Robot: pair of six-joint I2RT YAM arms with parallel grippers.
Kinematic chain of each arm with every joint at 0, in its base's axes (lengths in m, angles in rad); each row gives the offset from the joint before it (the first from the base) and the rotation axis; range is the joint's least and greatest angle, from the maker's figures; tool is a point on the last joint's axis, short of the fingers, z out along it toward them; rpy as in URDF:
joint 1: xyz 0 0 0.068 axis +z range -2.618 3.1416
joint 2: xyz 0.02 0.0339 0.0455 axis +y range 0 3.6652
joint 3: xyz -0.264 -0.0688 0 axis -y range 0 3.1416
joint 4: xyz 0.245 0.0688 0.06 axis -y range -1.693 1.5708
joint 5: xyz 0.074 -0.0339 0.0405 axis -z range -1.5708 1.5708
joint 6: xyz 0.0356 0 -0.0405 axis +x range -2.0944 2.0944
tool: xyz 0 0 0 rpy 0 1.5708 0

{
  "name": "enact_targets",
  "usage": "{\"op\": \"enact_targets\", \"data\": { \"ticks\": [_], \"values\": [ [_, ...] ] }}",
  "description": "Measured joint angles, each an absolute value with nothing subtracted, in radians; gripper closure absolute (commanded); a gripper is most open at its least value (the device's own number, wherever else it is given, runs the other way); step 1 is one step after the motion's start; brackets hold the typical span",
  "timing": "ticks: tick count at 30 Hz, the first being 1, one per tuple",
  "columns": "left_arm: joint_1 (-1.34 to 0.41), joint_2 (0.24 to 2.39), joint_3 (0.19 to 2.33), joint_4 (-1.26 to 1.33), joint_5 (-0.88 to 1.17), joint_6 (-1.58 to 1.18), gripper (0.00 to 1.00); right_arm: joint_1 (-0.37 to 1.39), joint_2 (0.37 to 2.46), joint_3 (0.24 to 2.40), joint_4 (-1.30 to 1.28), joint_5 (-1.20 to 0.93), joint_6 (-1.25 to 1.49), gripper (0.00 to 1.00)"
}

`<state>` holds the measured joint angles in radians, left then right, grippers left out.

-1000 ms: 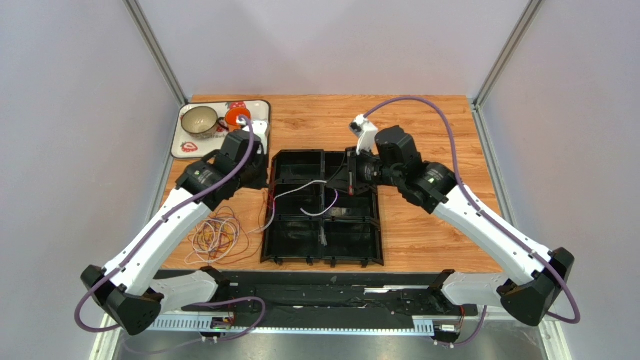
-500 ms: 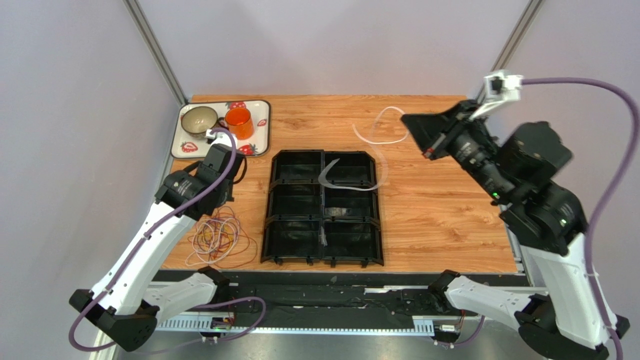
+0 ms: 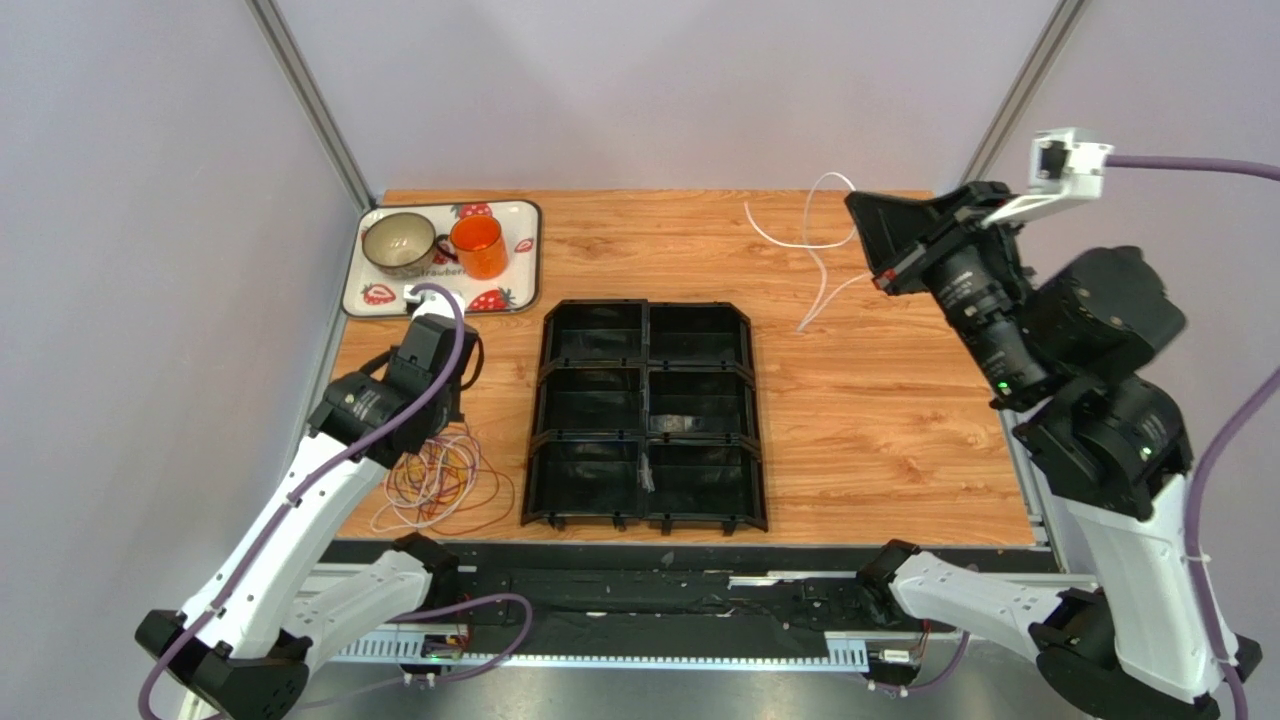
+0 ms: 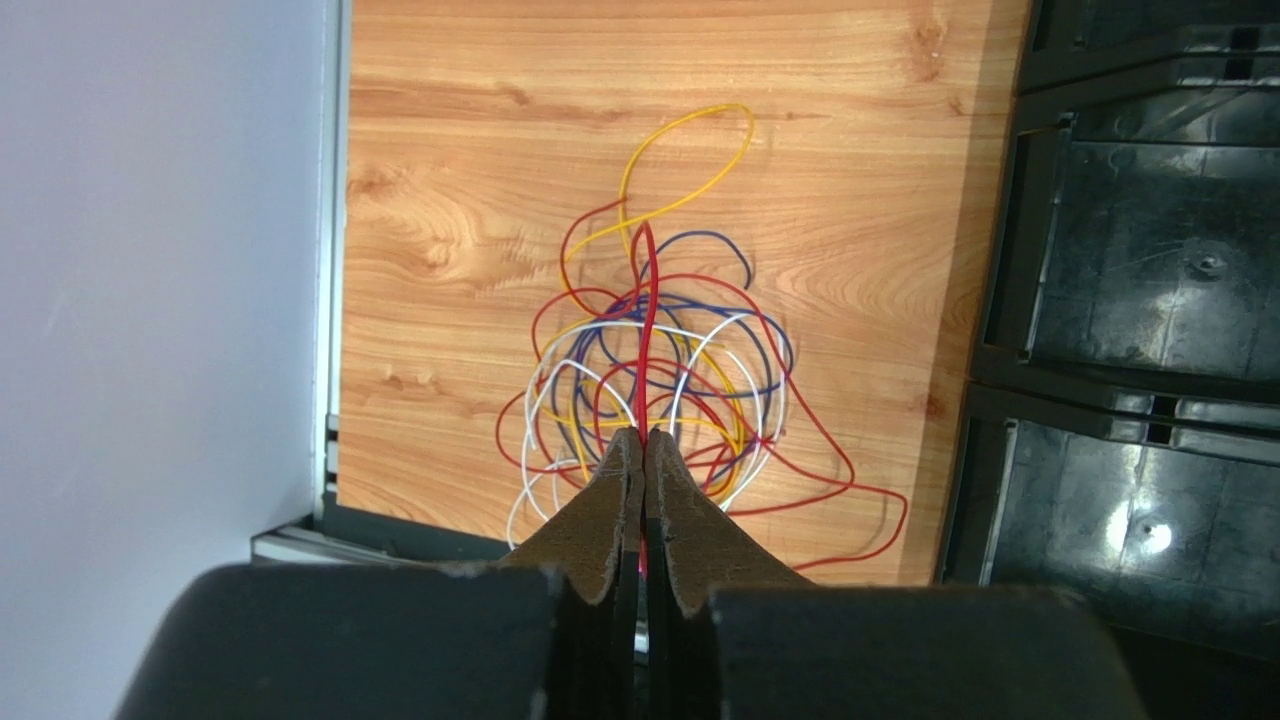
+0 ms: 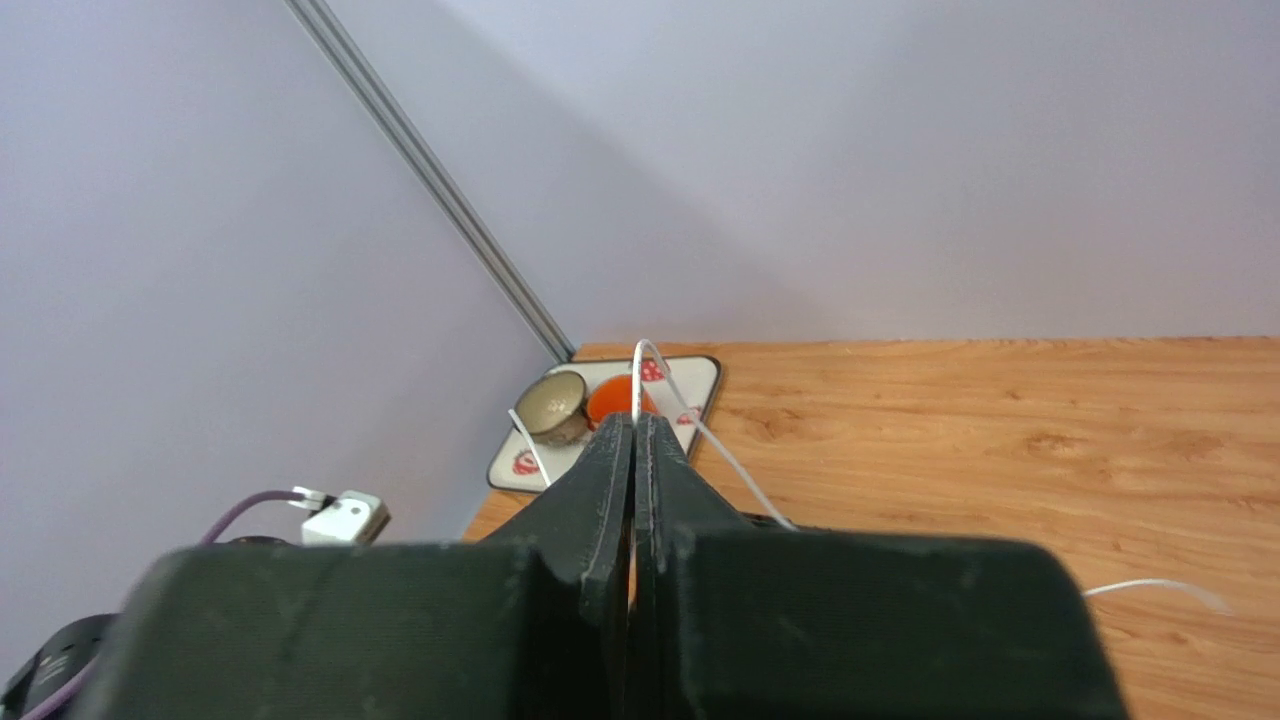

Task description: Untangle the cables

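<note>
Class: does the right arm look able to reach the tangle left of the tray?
Probably not: right gripper, shut on a white cable, is far right; the tray lies between and the left gripper, over the tangle, holds a red cable.

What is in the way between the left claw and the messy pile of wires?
Nothing visible. The left gripper is shut on a red cable that leads straight into the tangle of cables below it. The black tray lies off to one side, not between them.
</note>
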<state>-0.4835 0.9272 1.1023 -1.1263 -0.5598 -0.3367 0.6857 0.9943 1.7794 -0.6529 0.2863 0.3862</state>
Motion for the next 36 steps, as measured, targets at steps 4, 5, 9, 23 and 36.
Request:
{"op": "enact_targets", "data": {
  "ticks": [4,5,9,23,36],
  "values": [
    [-0.484,0.85,1.004,-1.067,-0.577,-0.342,1.0,0.686,1.032,1.736,-0.648,0.286,0.38,1.0],
    [-0.484,0.827,0.987,-1.062,-0.582,-0.342,1.0,0.686,1.046,1.731,-0.647,0.282,0.379,1.0],
    [-0.484,0.736,0.958,-1.005,-0.58,-0.342,1.0,0.686,1.101,1.712,-0.622,0.224,0.377,1.0],
    [-0.484,0.455,0.876,-0.951,-0.494,-0.426,1.0,0.686,1.363,1.77,-0.518,-0.024,0.434,1.0],
    [-0.484,0.506,0.876,-0.937,-0.453,-0.425,1.0,0.686,1.502,1.826,-0.472,-0.132,0.469,1.0]
  ]
}}
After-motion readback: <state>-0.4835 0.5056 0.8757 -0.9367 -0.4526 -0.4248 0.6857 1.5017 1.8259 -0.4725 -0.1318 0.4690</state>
